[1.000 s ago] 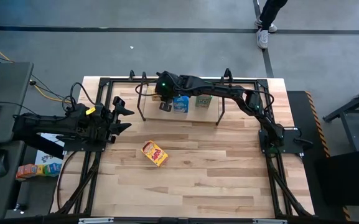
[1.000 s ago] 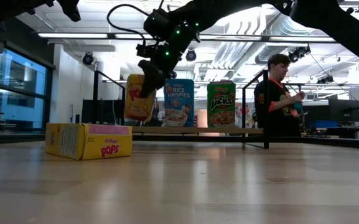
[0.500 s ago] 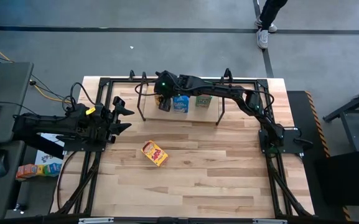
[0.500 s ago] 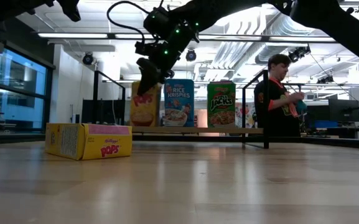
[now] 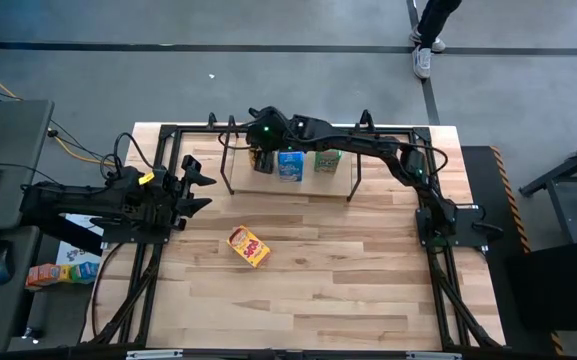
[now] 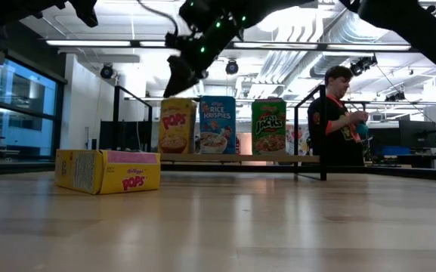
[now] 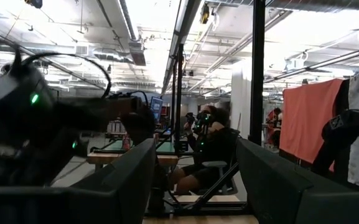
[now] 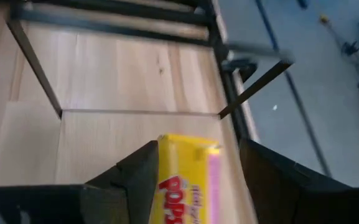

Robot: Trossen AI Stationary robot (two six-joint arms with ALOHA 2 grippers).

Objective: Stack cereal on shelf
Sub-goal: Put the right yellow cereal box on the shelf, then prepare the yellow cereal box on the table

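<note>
Standing on shelf [image 6: 240, 158]: POPS [image 6: 176, 125], RICE KRISPIES [image 6: 218, 125] | right gripper [image 6: 180, 75] jaws open above | left jaws open

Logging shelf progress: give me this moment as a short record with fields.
shelf: three boxes upright in a row
boxes on shelf: yellow Pops, blue Rice Krispies, green box
table: one yellow box lying flat
right gripper: above the Pops, open, holding nothing
left gripper: at table's left edge, open
</note>
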